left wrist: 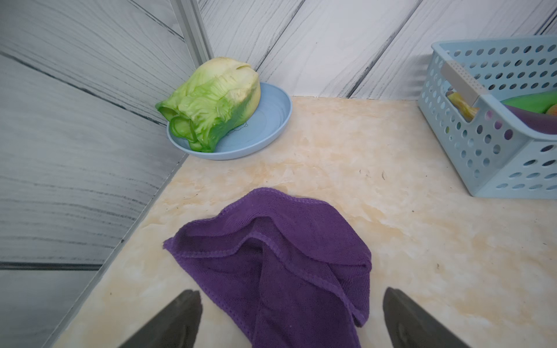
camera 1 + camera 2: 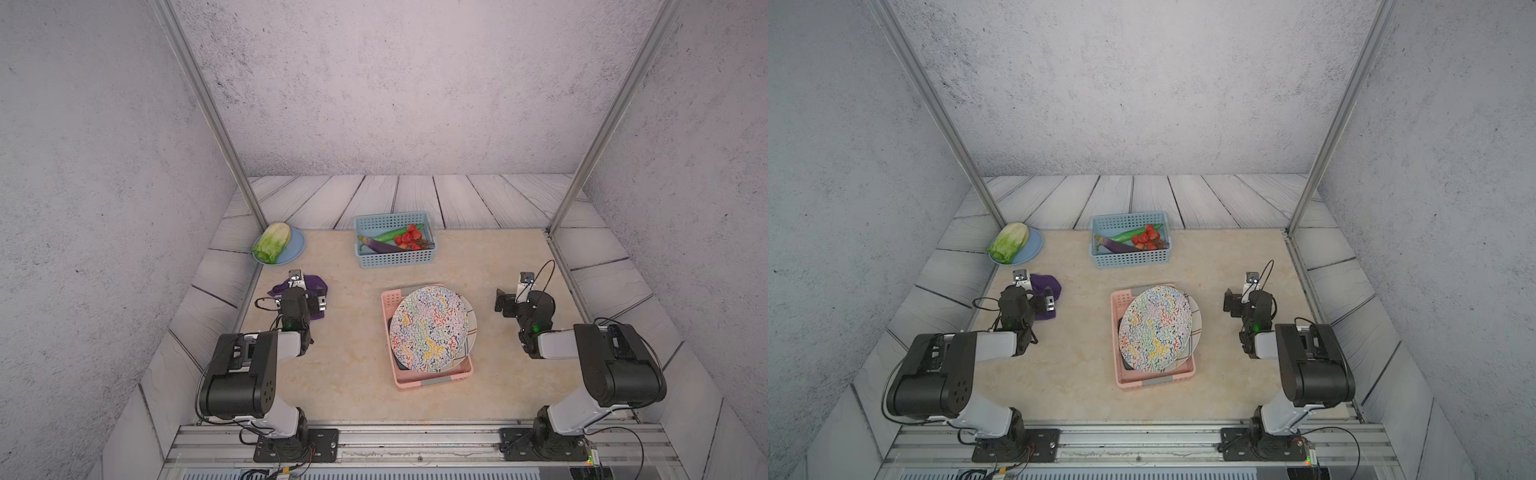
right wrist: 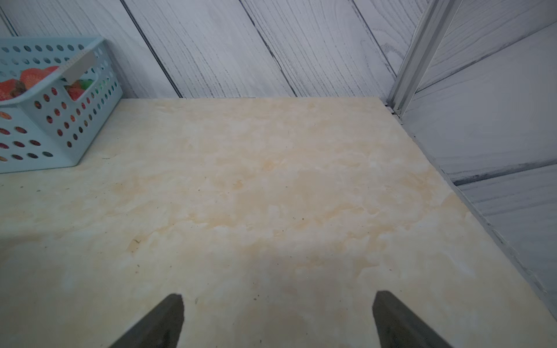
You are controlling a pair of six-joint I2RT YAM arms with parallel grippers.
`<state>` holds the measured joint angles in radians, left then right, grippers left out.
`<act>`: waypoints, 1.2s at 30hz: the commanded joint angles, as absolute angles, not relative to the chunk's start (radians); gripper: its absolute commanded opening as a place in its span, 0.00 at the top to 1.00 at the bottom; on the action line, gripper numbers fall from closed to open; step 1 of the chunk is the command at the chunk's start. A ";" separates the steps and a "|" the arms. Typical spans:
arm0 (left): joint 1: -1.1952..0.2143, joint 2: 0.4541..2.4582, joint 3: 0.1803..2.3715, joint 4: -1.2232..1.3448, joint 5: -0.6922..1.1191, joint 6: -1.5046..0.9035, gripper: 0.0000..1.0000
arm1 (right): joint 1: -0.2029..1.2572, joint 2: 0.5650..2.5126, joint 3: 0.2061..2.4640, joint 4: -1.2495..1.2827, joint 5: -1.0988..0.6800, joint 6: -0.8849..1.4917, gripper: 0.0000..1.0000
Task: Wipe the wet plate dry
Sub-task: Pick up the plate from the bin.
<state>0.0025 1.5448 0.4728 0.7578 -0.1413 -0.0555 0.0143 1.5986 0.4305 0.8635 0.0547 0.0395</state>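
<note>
A round plate (image 2: pixel 428 328) (image 2: pixel 1154 328) covered in coloured squiggles leans in a pink rack (image 2: pixel 432 380) (image 2: pixel 1156 379) at the table's middle. I cannot tell whether it is wet. A crumpled purple cloth (image 2: pixel 318 284) (image 2: pixel 1047 284) (image 1: pixel 271 256) lies on the table at the left. My left gripper (image 2: pixel 300 287) (image 2: pixel 1027 286) (image 1: pixel 292 292) hovers over the cloth's near part, open, one finger on either side and not touching it. My right gripper (image 2: pixel 519 291) (image 2: pixel 1248 291) (image 3: pixel 278 295) stands open over bare table, right of the rack, with nothing between its fingers.
Another plate (image 2: pixel 470 328) lies under the squiggle plate in the rack. A blue perforated basket (image 2: pixel 392 259) (image 1: pixel 497 156) (image 3: pixel 54 141) of vegetables stands at the back centre. A lettuce (image 2: pixel 272 243) (image 1: pixel 211 102) rests on a blue dish (image 2: pixel 296 245) (image 1: pixel 271 120) at the back left corner.
</note>
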 commanded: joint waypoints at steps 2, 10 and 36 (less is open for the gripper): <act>-0.003 1.529 0.464 0.750 -0.135 -0.048 0.01 | 0.013 1.570 0.423 0.859 0.047 0.031 0.01; -0.003 1.528 0.464 0.750 -0.135 -0.048 0.01 | 0.013 1.571 0.424 0.858 0.060 0.038 0.01; -0.008 1.335 0.968 -0.301 -0.160 -0.448 0.01 | 0.130 1.251 1.359 -0.907 -0.450 0.561 0.30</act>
